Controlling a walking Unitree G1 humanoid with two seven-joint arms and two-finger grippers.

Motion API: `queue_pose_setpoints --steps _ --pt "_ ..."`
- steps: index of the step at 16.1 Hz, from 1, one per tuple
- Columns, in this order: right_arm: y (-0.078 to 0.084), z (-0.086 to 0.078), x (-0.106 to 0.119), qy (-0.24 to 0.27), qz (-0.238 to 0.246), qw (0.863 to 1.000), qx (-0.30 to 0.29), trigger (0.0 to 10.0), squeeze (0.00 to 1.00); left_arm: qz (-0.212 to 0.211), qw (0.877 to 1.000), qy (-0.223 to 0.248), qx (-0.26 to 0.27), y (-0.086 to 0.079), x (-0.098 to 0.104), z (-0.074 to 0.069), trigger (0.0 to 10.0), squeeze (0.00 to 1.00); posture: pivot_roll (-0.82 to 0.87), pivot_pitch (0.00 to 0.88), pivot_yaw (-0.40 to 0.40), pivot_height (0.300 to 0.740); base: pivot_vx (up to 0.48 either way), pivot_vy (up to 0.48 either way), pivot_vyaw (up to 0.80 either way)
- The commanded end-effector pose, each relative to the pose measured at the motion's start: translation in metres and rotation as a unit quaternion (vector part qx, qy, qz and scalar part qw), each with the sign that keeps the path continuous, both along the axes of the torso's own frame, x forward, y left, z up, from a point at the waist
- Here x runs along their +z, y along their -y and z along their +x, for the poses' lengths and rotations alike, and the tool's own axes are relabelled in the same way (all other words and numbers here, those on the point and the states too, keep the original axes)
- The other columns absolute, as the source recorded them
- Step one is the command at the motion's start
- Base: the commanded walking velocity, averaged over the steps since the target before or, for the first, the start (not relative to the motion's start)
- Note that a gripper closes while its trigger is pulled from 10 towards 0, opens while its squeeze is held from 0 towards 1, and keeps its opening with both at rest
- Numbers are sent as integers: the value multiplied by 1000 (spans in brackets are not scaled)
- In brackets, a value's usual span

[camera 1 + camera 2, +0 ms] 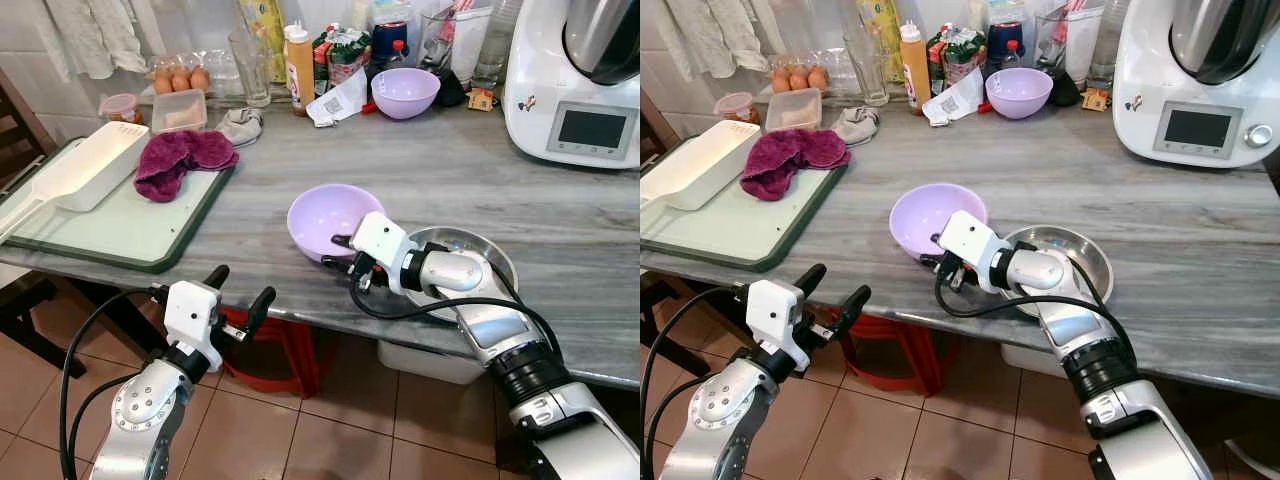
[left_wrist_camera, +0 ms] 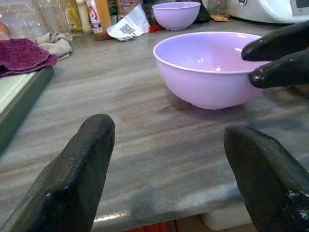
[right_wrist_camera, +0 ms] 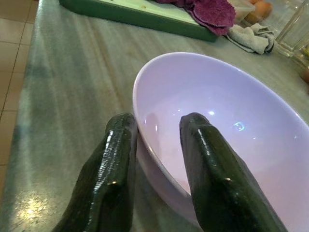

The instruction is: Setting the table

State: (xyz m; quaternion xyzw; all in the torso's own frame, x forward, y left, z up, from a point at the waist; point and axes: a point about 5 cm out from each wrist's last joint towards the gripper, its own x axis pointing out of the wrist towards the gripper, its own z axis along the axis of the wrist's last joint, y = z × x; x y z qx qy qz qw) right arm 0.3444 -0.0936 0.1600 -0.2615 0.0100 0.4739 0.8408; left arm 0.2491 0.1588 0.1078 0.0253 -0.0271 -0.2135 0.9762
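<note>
A light purple bowl (image 1: 322, 212) stands near the front edge of the grey marble counter (image 1: 560, 230). My right gripper (image 1: 338, 253) is on its near rim, one black finger inside and one outside, parted around the rim (image 3: 145, 121). Just right of the bowl, under my right wrist, is a shiny steel bowl (image 1: 478, 250). My left gripper (image 1: 240, 285) hangs open just above and in front of the counter edge, left of the purple bowl (image 2: 207, 72), with nothing between its fingers. A second purple bowl (image 1: 404, 92) stands at the back of the counter.
A green-rimmed board (image 1: 120, 235) on the left carries a white oblong container (image 1: 90, 165) and a magenta cloth (image 1: 182, 155). Bottles, jars, eggs and a glass line the back wall. A white kitchen machine (image 1: 575, 85) stands back right. A red stool (image 1: 285, 350) is under the counter.
</note>
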Motion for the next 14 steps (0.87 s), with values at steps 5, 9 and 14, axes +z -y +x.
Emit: queue_pose_setpoints --steps 5,9,14 --pt "-1 7 28 68 39 997 -23 10000 1000 6 1000 -1 -3 0 -1 2 10000 0 -83 102 87 740 0 0 0" --pt "-3 1 34 85 68 994 -31 10000 1000 5 1000 -2 -5 1 -2 3 10000 0 -91 99 88 740 0 0 0" --pt "3 -6 44 108 112 985 -75 10000 1000 3 1000 -2 -12 3 -4 4 10000 0 -98 105 82 740 0 0 0"
